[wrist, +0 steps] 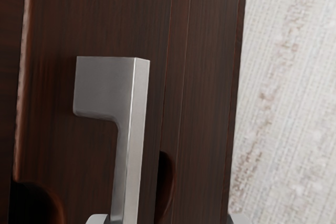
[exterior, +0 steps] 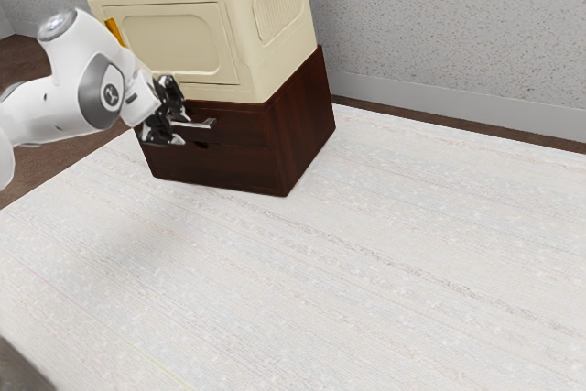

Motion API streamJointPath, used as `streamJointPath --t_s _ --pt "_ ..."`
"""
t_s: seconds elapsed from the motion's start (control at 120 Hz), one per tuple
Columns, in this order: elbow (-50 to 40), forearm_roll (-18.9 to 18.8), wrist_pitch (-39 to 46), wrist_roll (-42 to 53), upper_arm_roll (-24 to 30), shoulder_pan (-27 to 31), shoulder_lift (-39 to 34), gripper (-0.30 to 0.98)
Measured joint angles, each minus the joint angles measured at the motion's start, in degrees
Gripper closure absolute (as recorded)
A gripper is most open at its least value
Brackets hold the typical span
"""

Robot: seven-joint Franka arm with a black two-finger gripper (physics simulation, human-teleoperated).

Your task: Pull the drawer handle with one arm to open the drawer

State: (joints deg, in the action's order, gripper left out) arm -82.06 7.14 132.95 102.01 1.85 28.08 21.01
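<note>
The handle runs level along the upper drawer on the front of the dark cabinet; the pincer, at this cabinet front, has fingers apart above and below the handle, the upper one nearer. On the cabinet sits a cream box, its contents hidden.

- The cabinet is showing dark red-brown with fine wood grain.
- The handle is gleaming silver-grey.
- The box is showing cream.
- The rug is showing off-white, streaked with faint tan.
- The wall is showing speckled grey.
- The arm is pairing white with grey.
- The gripper is showing black.
</note>
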Motion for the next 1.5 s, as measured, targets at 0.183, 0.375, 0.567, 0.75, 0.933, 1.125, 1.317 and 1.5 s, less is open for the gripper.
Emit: streamJointPath --t_s 0.183,0.375,0.567,0.75,0.933,1.125,1.317,1.5 --pt "-0.2 0.3 0.0 0.0 0.0 0.0 0.1 0.50" --pt "-0.8 0.3 -0.4 0.0 -0.1 0.0 -0.7 0.54" --pt "-3.2 0.3 -0.7 0.0 -0.4 0.0 -2.8 0.56" --pt "-6.4 0.4 -1.2 0.1 -0.6 0.0 -5.3 0.59" --pt "-9.9 0.4 -1.5 0.1 -1.6 0.0 -8.1 0.60" --pt "-12.7 0.4 -1.6 0.2 -2.4 0.0 -10.2 0.60" --pt "-15.5 0.5 -1.7 0.2 -2.3 0.0 -12.6 0.60" --pt "-18.4 0.5 -1.7 0.2 -2.3 0.2 -14.9 0.59"
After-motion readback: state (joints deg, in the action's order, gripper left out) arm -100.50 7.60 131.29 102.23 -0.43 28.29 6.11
